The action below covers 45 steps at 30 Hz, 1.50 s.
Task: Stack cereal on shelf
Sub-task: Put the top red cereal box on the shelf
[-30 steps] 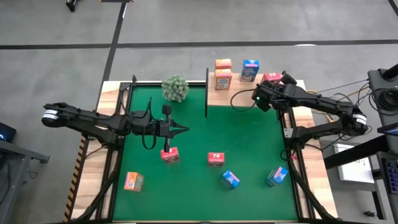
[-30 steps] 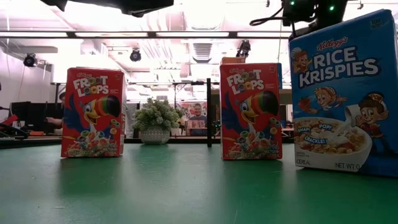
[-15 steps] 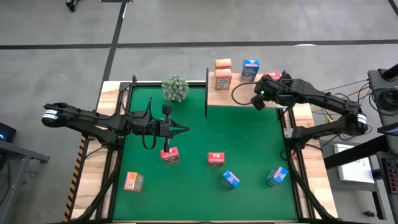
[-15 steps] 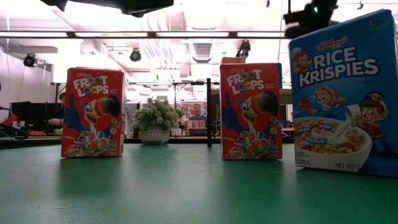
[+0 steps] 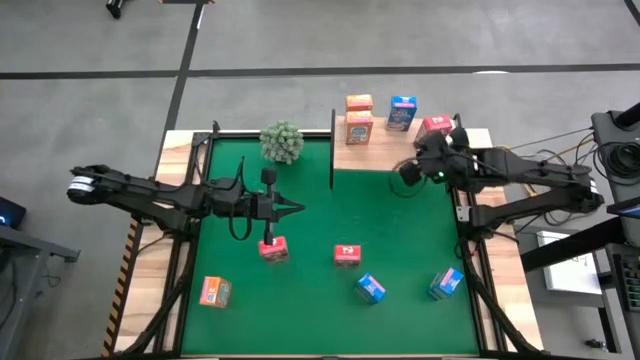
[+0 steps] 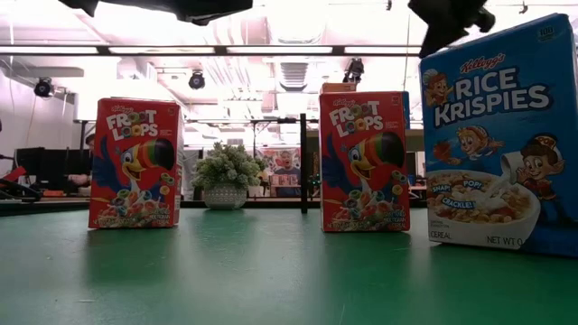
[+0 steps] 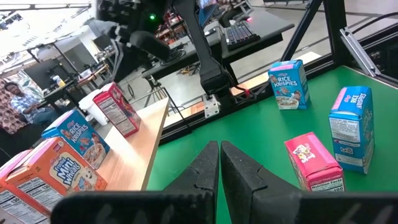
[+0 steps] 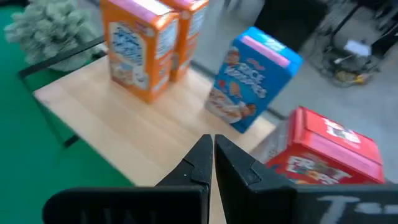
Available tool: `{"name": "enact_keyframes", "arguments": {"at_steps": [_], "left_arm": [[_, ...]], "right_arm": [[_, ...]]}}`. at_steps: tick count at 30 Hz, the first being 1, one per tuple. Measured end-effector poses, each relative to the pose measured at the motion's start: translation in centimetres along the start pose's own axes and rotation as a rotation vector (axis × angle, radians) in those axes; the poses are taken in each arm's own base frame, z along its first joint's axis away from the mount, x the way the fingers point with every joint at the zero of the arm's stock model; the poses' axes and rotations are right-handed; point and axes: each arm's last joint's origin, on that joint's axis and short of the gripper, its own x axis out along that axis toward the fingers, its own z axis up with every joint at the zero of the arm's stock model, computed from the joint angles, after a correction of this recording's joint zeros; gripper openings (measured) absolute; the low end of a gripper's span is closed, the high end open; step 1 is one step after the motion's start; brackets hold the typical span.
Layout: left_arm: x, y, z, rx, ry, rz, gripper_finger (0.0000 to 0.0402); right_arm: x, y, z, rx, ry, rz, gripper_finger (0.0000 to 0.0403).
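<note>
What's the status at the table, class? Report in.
Left gripper shut, empty, over mat. Right gripper shut, empty, by shelf. Four cereal boxes on shelf, five on mat. Nothing in the way.

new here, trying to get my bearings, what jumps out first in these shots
The bright cereal boxes: four already stand on the wooden shelf at the table's far edge, five more are scattered over the green mat. The right gripper hangs shut over the shelf beside a red box, while the left gripper waits shut mid-mat.
</note>
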Motion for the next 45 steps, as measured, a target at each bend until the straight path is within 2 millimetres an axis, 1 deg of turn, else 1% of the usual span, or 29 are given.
{"name": "enact_keyframes", "arguments": {"at_steps": [2,5,8,10,12,15,20,25,31,45], "left_arm": [[0.2,-0.1,-0.2,0.002,0.01,-0.005,0.0],[0.5,-0.3,-0.4,0.02,0.022,-0.01,0.0],[0.8,-0.4,-0.7,0.051,0.033,-0.016,0.0],[0.9,-0.5,-0.7,0.066,0.036,-0.018,0.0],[0.9,-0.4,-0.7,0.071,0.03,-0.015,0.0],[0.9,-0.4,-0.6,0.071,0.023,-0.011,0.0],[0.9,-0.4,-0.6,0.071,0.02,-0.01,0.0],[0.9,-0.4,-0.6,0.073,0.02,-0.009,0.0],[0.9,-0.4,-0.6,0.074,0.02,-0.009,0.0],[0.9,-0.4,-0.5,0.073,0.015,-0.006,0.0]], "right_arm": [[-0.3,-0.6,-0.9,0.022,-0.038,-0.03,0.0009],[-0.9,-2.1,-1.8,0.094,-0.092,-0.071,0.0009],[-1.5,-3.9,-2.3,0.235,-0.147,-0.115,0.0009],[-2.0,-5.0,-2.8,0.317,-0.166,-0.115,0.0009],[-2.0,-5.4,-3.5,0.377,-0.157,-0.082,0.0009],[-1.0,-4.7,-4.6,0.388,-0.11,-0.071,0.0009],[1.6,-2.8,-6.7,0.348,-0.031,-0.114,0.0009],[3.2,-1.5,-7.5,0.33,-0.011,-0.116,0.0009],[4.2,-1.0,-7.2,0.307,0.005,-0.173,0.0009],[7.0,-1.7,-6.3,0.245,0.058,-0.226,0.0009]]}}
